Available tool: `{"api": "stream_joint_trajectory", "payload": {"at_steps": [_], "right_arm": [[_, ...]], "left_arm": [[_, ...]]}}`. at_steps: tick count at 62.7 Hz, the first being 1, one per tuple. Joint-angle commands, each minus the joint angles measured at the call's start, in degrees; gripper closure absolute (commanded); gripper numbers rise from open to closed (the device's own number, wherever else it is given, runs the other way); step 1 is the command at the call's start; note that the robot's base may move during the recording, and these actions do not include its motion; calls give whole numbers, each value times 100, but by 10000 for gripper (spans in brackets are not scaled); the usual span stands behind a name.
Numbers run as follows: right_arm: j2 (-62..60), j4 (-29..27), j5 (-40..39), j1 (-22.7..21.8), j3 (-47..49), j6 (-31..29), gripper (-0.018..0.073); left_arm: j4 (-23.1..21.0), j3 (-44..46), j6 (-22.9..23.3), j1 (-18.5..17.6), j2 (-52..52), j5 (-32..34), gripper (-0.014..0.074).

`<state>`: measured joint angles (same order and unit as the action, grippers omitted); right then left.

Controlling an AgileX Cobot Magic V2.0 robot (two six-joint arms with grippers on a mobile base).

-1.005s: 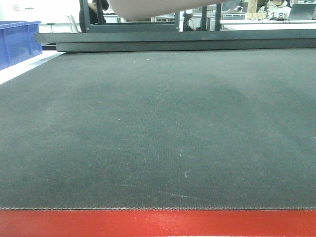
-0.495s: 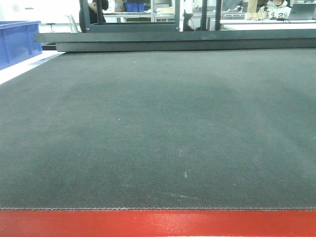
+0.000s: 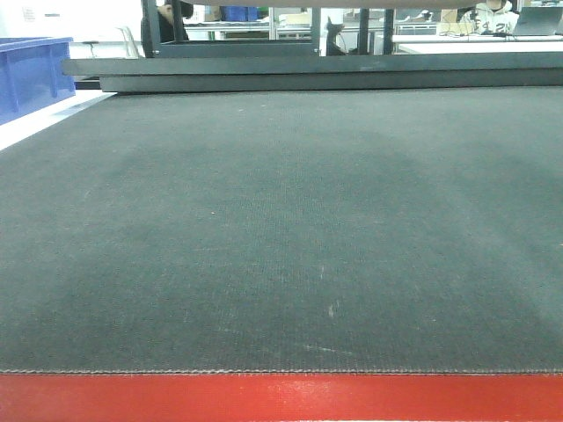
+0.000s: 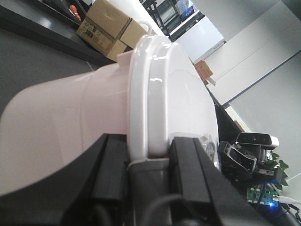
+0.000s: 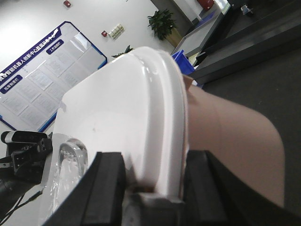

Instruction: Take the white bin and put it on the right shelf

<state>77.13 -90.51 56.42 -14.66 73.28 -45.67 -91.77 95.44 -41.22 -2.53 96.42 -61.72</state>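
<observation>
Gripping the white bin (image 4: 70,117) from both ends, we hold it up over the dark mat (image 3: 281,229) of the red-edged table (image 3: 281,397). Our left gripper (image 4: 148,162) is closed on the raised rim of the bin's lid (image 4: 176,108). One of its black fingers (image 4: 110,169) presses the body side and the other the lid side, so the rim is pinched tight between them. Our right gripper (image 5: 153,186) clamps the same rim at the opposite end in the same way, narrowed until both pads touch plastic.

From the front we see only a thin pale strip at the top edge, and we cannot tell whether it is the bin. A blue crate (image 3: 31,75) stands at the left, just off the mat. Cardboard boxes (image 4: 106,26) sit beyond the mat on our left side. A notice board (image 5: 37,89) and a potted plant (image 5: 162,21) show behind the bin on our right.
</observation>
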Motion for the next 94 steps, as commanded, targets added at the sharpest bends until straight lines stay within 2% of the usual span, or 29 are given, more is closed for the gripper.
{"api": "stream_joint_trajectory", "payload": {"at_steps": [1, 94], "right_arm": [[-235, -543, 1643, 220, 223, -23, 505], [-235, -543, 1609, 220, 223, -23, 505]], "left_arm": [[-525, 247, -81, -294, -304, -1326, 722], [-525, 247, -81, -294, -304, -1310, 722]]}}
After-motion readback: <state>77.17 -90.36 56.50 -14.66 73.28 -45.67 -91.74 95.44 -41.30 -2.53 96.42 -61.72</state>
